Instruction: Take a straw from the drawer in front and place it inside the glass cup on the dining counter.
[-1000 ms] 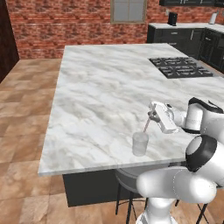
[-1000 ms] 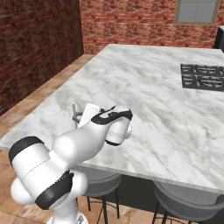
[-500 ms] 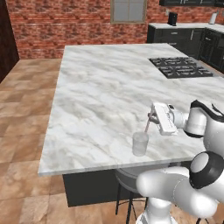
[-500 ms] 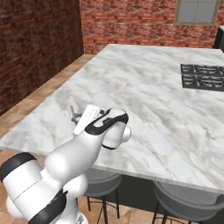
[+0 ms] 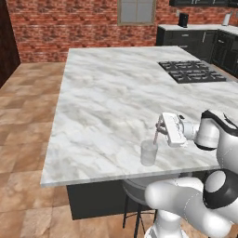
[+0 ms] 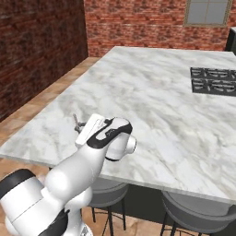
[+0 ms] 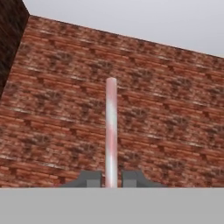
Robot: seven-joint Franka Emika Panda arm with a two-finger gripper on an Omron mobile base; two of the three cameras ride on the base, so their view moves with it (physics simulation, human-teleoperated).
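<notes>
One straw [image 7: 111, 131], pale with a pinkish tint, is pinched between the two dark finger tips of the gripper [image 7: 111, 179]; in the hand view it runs straight away from them against the brick wall [image 7: 175, 113]. From the left base view the gripper [image 5: 159, 129] hangs above the glass cup [image 5: 148, 153], straw [image 5: 155, 138] angled down toward its rim; whether the tip is inside is unclear. Cup stands near the front edge of the dining counter [image 5: 107, 102], well apart from the black cooktop [image 5: 191, 71].
</notes>
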